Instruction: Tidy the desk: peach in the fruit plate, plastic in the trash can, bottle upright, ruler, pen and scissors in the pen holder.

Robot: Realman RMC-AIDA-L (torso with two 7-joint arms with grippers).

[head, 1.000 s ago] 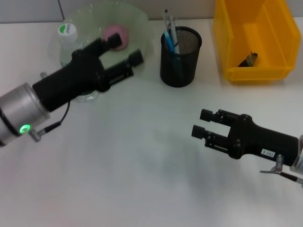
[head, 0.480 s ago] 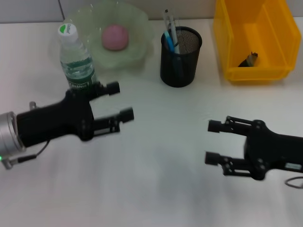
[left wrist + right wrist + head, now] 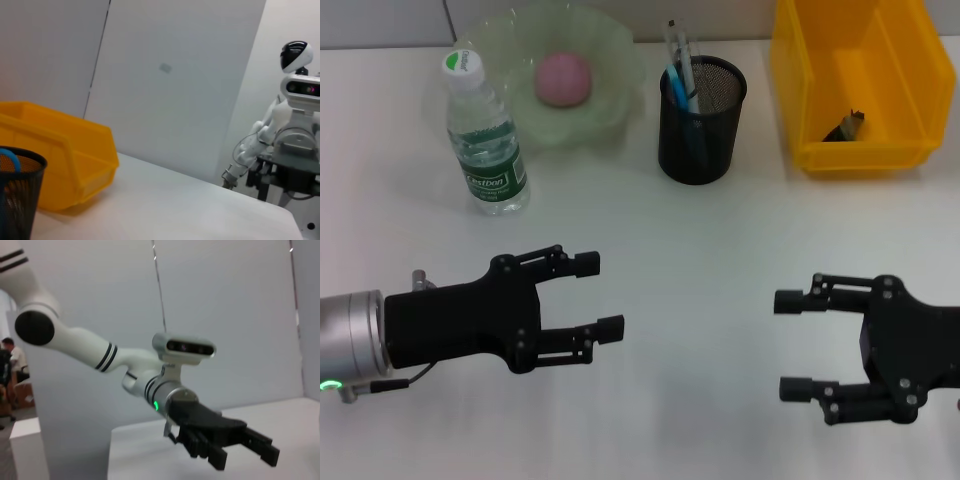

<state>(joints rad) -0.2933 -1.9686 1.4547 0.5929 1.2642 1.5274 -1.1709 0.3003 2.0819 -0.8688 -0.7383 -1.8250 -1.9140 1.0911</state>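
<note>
Even, bright light is falling from overhead, washing the white desk (image 3: 700,250) almost flat. Soft grey shadows are pooling beneath the left gripper (image 3: 603,295) and the right gripper (image 3: 788,345). The far pen holder (image 3: 700,120) and yellow bin (image 3: 855,85) are casting only faint shadows. Both wrist views are looking slightly soft, with bare walls evenly lit.

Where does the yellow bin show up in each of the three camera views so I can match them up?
Head view: the yellow bin sits at the far right of the table, with a small dark item inside.
Left wrist view: the bin is at the left edge, seen from the side.
Right wrist view: not in it; only the left gripper and its arm show.
Shared landmark: the black mesh pen holder stands beside the bin, also visible from the left wrist.
</note>
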